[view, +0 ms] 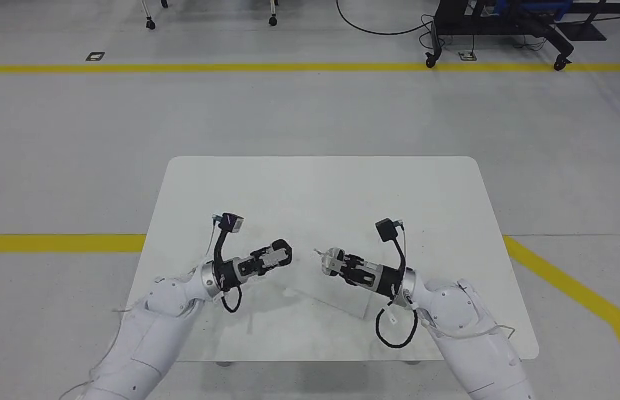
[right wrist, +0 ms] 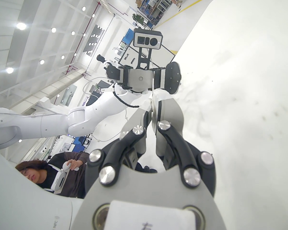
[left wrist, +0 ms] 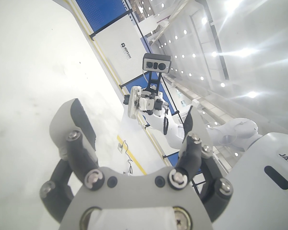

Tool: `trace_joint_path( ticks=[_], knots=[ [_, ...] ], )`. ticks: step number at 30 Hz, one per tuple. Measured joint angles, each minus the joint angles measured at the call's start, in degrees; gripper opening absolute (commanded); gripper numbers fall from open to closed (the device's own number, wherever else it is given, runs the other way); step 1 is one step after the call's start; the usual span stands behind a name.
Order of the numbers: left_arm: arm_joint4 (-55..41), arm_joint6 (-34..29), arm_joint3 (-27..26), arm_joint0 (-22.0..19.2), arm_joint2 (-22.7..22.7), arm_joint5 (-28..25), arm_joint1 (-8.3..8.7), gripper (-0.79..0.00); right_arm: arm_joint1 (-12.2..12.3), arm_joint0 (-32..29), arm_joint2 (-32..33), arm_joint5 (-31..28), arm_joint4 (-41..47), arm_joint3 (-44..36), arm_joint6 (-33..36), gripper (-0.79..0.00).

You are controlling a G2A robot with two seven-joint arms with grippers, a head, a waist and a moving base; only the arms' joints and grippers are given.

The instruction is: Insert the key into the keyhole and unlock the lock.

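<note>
Two arms meet over the front middle of the white table (view: pixel 320 190), gripper tips facing each other a short gap apart. My left gripper (view: pixel 287 247) is open, its black-padded fingers (left wrist: pixel 82 123) spread wide with nothing between them. In the right wrist view the left gripper (right wrist: pixel 139 72) is seen end-on, one round black pad (right wrist: pixel 172 77) turned toward the camera. My right gripper (view: pixel 324 259) is shut, its pale fingers (right wrist: pixel 163 111) pressed together. Something thin seems to be held between them. The right gripper (left wrist: pixel 133 105) hangs well above the tabletop.
The table's front edge (view: pixel 390 358) lies close under both forearms. Yellow floor lines (view: pixel 290 68) run behind and beside the table. Wheeled carts (view: pixel 500 30) stand far back on the floor.
</note>
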Motion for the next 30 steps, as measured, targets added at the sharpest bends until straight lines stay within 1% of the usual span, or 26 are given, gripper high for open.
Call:
trace_joint_path(
  ticks=[3,4,5,7,8,10,11,14,16,18,20,22,24,25,30],
  knots=[
    [0.27,-5.80,-9.85,5.51,-5.75,2.50,2.20,0.000,0.00,0.01,-0.01,0.01,-0.02,0.00,0.01,-0.785],
    [2.34,-7.89,-14.50,8.44,-8.88,3.40,3.23,0.000,0.00,0.01,-0.01,0.01,-0.02,0.00,0.01,-0.785],
    [4.35,-9.14,-18.03,10.78,-11.37,4.21,3.95,0.000,0.00,0.01,-0.01,0.01,-0.02,0.00,0.01,-0.785],
    [10.41,-11.32,-25.68,16.03,-17.29,6.44,5.43,0.000,0.00,0.01,-0.01,0.01,-0.02,0.00,0.01,-0.785],
    [13.69,-12.11,-28.48,17.98,-19.75,7.50,5.97,0.000,0.00,0.01,-0.01,0.01,-0.02,0.00,0.01,-0.785],
    [22.22,-12.62,-33.20,21.25,-24.64,10.05,6.91,0.000,0.00,0.01,-0.01,0.01,-0.02,0.00,0.01,-0.785],
    [25.56,-12.79,-34.50,22.09,-25.99,10.79,7.17,0.000,0.00,0.01,-0.01,0.01,-0.02,0.00,0.01,-0.785],
    [34.85,-12.99,-35.73,22.29,-28.02,11.51,7.81,0.000,0.00,0.01,-0.01,0.01,-0.02,0.00,0.01,-0.785],
    [39.25,-12.25,-35.04,21.10,-27.76,11.83,8.03,0.000,0.00,0.01,-0.01,0.01,-0.02,0.00,0.01,-0.785],
    [41.71,-11.21,-33.93,19.41,-27.52,12.42,8.18,0.000,0.00,0.01,-0.01,0.01,-0.02,0.00,0.01,-0.785],
    [47.45,-7.25,-32.74,17.41,-27.92,15.66,8.24,0.000,0.00,0.01,-0.01,0.01,-0.02,0.00,0.01,-0.785],
    [53.30,-3.39,-32.48,17.05,-27.76,18.62,8.19,0.000,0.00,0.01,-0.01,0.01,-0.02,0.00,0.01,-0.785],
    [53.89,-3.97,-32.52,17.13,-27.72,17.86,8.18,0.000,0.00,0.01,-0.01,0.01,-0.02,0.00,0.01,-0.785],
    [52.27,-4.67,-32.54,17.15,-27.72,17.41,8.18,0.000,0.00,0.01,-0.01,0.01,-0.02,0.00,0.01,-0.785],
    [50.74,-4.84,-32.54,17.15,-27.73,17.36,8.18,0.000,0.00,0.01,-0.01,0.01,-0.02,0.00,0.01,-0.785]
  ],
)
